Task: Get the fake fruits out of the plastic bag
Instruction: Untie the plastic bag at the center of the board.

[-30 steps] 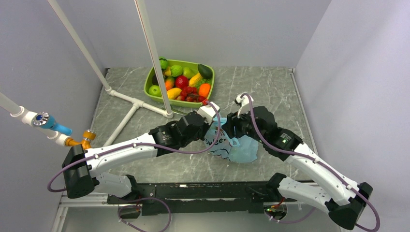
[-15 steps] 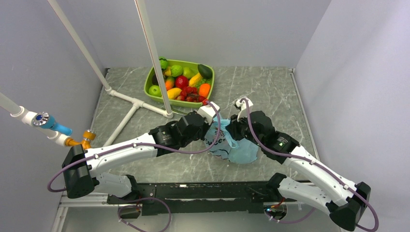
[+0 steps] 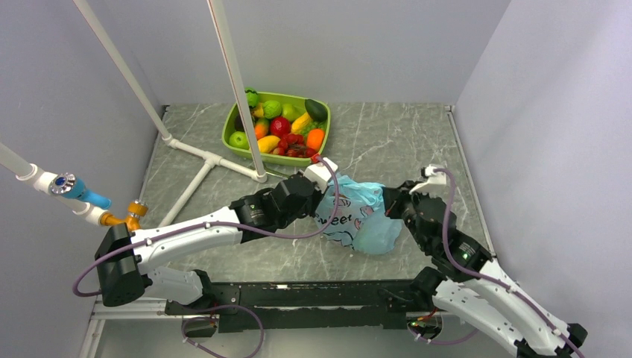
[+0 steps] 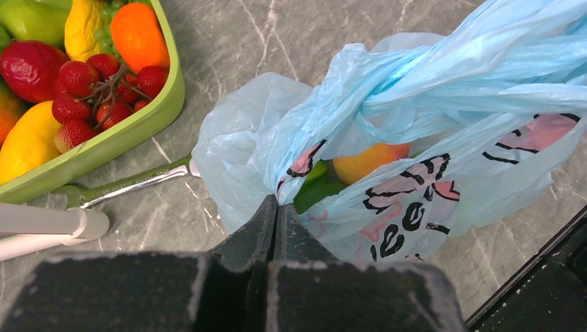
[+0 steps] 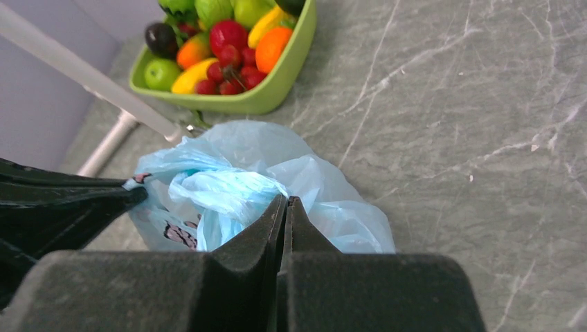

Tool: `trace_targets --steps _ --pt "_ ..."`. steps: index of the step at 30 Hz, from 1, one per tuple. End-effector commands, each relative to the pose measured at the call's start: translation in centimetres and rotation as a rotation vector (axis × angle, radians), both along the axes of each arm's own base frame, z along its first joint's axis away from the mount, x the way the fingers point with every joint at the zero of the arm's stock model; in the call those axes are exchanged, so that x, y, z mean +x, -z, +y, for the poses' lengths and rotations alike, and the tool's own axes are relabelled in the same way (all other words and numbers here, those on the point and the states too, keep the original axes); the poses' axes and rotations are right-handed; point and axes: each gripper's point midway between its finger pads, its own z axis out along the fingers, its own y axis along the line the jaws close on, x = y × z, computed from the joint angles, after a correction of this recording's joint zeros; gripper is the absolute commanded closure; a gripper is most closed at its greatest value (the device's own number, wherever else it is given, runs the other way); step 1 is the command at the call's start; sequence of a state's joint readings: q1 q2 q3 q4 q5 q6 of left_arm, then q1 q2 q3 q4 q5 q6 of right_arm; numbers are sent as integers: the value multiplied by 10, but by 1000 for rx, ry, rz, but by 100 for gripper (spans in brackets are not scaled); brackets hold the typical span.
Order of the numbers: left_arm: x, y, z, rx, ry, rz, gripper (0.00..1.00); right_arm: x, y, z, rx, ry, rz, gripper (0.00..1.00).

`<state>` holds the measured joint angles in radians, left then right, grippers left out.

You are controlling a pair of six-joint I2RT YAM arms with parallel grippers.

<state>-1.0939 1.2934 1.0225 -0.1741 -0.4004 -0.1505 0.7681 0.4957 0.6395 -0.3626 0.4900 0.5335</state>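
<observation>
One plastic bag (image 3: 358, 216), one green tray (image 4: 104, 144), two robot arms (image 3: 194, 227) (image 3: 447, 239).

A high rear camera overlooks the table (image 3: 417, 134); both wrist cameras, close up, share the plastic bag (image 3: 358, 220).

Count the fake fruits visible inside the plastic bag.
2: a peach showing between folds of the plastic bag, and a green piece just lower left of it. More may be hidden.

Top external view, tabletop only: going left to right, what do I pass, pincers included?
lime-green tray → left pincer, shut on the bag's left edge → plastic bag → right pincer, shut on the bag's right edge. The white pole foot overlaps the tray, so it is left out.
</observation>
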Motion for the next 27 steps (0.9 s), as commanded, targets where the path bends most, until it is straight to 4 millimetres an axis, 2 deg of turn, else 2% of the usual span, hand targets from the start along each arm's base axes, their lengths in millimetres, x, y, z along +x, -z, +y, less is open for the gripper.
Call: trace_targets --steps 1,2,6,7,10,12,14,15,17,19,23,24,27 --pt "-1 -23 0 -61 24 -52 100 7 -2 4 -2 13 5 100" --pt "-3 -24 -2 -64 43 -55 97 7 -2 5 -18 3 11 100" --pt "-10 -32 -9 -84 113 -66 53 5 -15 16 -32 -72 -22 100" --pt "-12 -35 -11 -89 132 -69 45 3 -18 21 -28 -105 -37 100" --pt "-14 -42 -15 -94 181 -80 29 -2 -23 34 -30 -192 -69 100" --pt "-11 -44 -20 -110 236 -51 14 -7 -24 43 -44 -256 -71 100" --pt "4 -43 -19 -135 245 19 3 -11 -21 47 -68 -300 -56 100" --pt "11 -43 -19 -146 256 55 2 -13 -19 48 -81 -311 -50 100" --pt "19 -37 -22 -112 273 102 9 -14 -19 47 -88 -314 -46 100" --pt "14 -35 -31 -108 337 123 14 -15 -19 44 -78 -306 -50 100" --pt "-7 -36 -45 -151 464 141 9 -17 -17 46 -66 -317 -62 100" --pt "-8 -35 -45 -144 467 143 6 -16 -17 46 -70 -318 -62 100" --pt "-2 -28 -44 -110 440 149 6 -15 -17 49 -92 -333 -50 100"
